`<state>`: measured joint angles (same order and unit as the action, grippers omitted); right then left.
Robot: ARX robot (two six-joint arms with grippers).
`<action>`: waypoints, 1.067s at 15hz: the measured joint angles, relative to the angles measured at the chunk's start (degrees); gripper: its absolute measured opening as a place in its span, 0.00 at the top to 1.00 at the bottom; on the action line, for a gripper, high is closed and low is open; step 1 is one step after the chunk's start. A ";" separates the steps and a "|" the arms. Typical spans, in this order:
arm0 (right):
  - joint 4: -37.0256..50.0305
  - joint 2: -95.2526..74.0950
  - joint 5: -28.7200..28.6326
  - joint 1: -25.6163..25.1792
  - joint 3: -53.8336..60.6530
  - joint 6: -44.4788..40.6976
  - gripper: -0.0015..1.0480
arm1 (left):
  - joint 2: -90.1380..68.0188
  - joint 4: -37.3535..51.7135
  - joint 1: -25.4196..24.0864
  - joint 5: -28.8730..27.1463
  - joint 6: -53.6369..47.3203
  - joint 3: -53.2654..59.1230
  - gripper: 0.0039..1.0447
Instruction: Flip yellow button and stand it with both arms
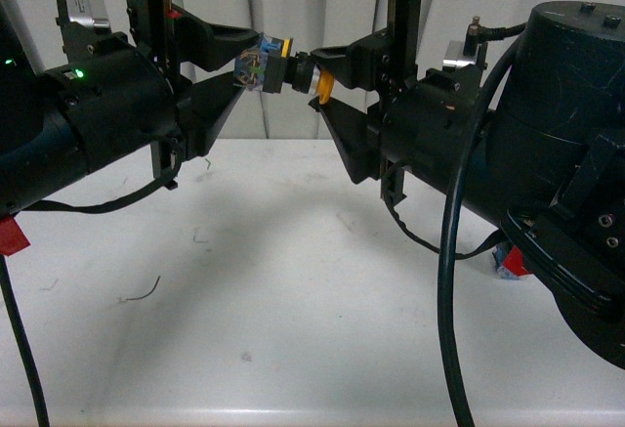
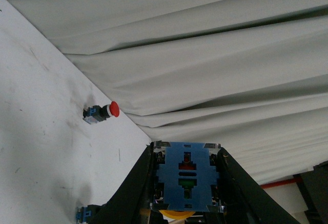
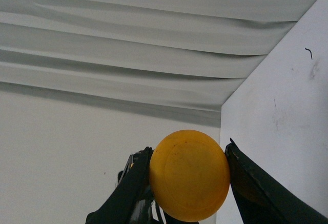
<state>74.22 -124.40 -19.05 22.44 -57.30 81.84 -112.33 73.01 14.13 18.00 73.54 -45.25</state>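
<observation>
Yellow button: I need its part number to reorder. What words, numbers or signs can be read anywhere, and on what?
None readable.
The yellow button shows on its blue base only a red and a green mark, no letters.
Red button: too small to tell.

Soft, even light falls from above. In the front view the black arms [image 1: 98, 124] lose detail in their own darkness and throw broad, faint shadows on the white table [image 1: 293, 349]. The button [image 1: 276, 65] is slightly blurred there. In the right wrist view its cap [image 3: 189, 175] is close and soft-edged. The left wrist view is clear, with the curtain [image 2: 205, 55] folds gently shaded.
</observation>
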 joint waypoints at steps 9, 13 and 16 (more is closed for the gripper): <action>-0.39 0.00 -0.46 -0.33 -0.17 -0.44 0.66 | -0.02 0.35 0.00 -0.09 0.17 0.00 0.57; -0.76 0.00 -0.46 -0.39 -0.17 -0.44 0.66 | -0.02 0.70 -0.44 0.04 1.05 -0.02 0.12; -0.72 0.11 -0.68 -0.79 -0.17 -0.44 0.66 | -0.83 0.66 -5.33 1.01 -0.68 0.07 0.06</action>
<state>73.49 -124.29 -19.73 21.65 -57.47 81.41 -113.16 73.67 8.80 19.00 72.86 -45.19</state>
